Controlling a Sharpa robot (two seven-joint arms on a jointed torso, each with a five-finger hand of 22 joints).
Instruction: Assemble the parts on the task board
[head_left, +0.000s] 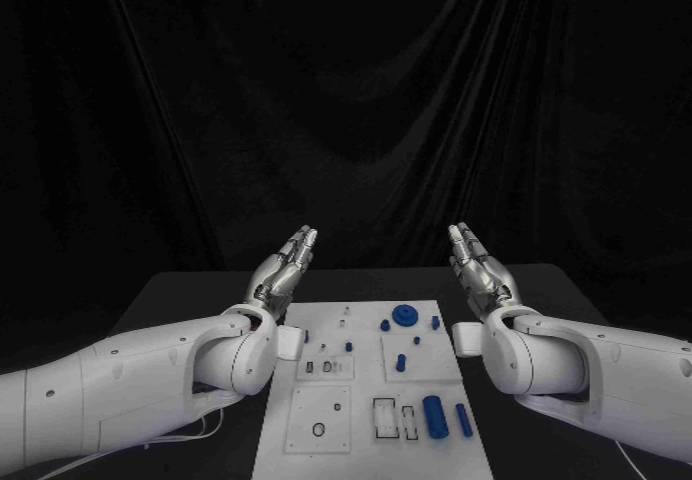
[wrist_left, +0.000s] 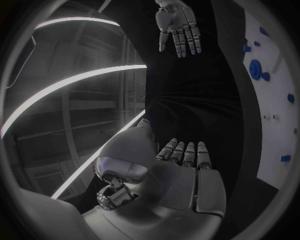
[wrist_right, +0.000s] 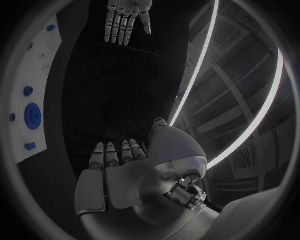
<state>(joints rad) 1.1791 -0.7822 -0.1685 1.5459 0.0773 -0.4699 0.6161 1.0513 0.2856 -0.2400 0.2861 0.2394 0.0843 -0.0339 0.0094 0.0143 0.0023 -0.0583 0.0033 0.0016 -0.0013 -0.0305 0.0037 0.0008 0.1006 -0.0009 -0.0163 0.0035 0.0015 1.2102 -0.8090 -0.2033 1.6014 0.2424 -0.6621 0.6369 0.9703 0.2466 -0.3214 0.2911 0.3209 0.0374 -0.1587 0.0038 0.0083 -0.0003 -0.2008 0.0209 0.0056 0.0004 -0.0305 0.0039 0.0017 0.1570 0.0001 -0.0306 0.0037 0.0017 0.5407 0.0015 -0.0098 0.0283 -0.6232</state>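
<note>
Two white arms are reaching in over the black table (head_left: 188, 300), one from each side, and each is ending in one silver many-fingered hand. The left hand (head_left: 284, 266) is hovering above the table beside the board's left edge, its metallic fingers stretched out straight and side by side, holding nothing; the left wrist view is showing the same flat, empty palm (wrist_left: 181, 175).

Between the arms, the task board (head_left: 368, 400), one flat white rectangular plate, is lying in the middle of the table. It is carrying several small blue parts: one round, disc-shaped piece (head_left: 405, 316) near its far edge, a few small knobs beside that disc, and two cylinders (head_left: 434, 416) lying flat near its right front corner. Dark ring and rectangle outlines are marking its left half.

The right hand (head_left: 480, 266) is hovering beside the board's right edge, fingers likewise straight, lying close together and gripping nothing, mirroring the other.
</note>
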